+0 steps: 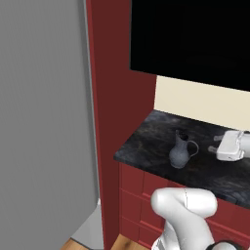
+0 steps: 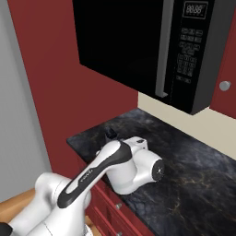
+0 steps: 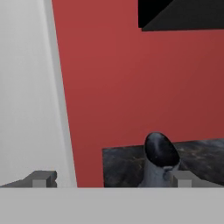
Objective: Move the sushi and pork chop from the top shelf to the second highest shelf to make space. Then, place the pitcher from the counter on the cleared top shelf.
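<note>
**Ann:** Two dark fingertips spread wide at the bottom of the hand view, and nothing gripped between them. The gripper (image 3: 111, 179) is fully open, holding nothing.

**Ben:** Where's the pitcher?

**Ann:** The pitcher (image 3: 160, 162) sits low and right of centre in the hand view, upright, its dark rounded mouth facing the camera. The right fingertip (image 3: 183, 178) overlaps its lower edge in the picture; whether it touches, I can't tell.

**Ben:** And from the base cameras?

**Ann:** Left base view: the pitcher (image 1: 181, 150) stands upright on the counter (image 1: 146, 141), right of centre, handle toward the right. The white hand comes in from the right edge, with a clear gap to the pitcher. Right base view: only the pitcher's dark top (image 2: 110, 134) peeks out above the white arm, left of centre, on the counter (image 2: 193, 175).

**Ben:** Anything inside the pitcher?

**Ann:** Its inside just looks dark; I can't make out any contents.

**Ben:** Surroundings?

**Ann:** Dark red cabinet panel (image 1: 114, 97) behind the pitcher, grey fridge door (image 1: 44, 122) filling the left, and a black microwave (image 2: 138, 46) across the top.
</note>
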You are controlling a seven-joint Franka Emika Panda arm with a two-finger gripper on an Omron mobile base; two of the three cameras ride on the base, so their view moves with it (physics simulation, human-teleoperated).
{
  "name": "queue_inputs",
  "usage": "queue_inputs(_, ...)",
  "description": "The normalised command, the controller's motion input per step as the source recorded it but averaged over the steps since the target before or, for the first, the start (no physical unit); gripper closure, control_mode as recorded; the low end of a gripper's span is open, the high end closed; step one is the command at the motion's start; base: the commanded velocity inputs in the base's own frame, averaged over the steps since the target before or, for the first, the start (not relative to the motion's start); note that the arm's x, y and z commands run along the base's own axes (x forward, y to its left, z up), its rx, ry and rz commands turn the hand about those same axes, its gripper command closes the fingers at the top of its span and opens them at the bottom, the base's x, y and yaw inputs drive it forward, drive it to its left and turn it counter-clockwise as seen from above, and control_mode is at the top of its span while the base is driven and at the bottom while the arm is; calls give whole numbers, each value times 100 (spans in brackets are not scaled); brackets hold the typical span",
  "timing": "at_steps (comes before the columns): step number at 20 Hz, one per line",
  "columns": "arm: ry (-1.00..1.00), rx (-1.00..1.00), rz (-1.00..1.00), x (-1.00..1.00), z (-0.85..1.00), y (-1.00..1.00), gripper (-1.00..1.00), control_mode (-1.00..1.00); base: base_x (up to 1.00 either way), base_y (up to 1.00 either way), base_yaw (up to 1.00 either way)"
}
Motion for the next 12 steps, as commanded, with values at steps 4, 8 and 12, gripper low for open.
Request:
queue_inputs(4,0,0,0,18,-8,3,-100,-100,0,0,0)
queue_inputs(8,0,0,0,19,-16,10,-100,-100,0,0,0)
queue_inputs(12,0,0,0,18,-18,11,-100,-100,0,0,0)
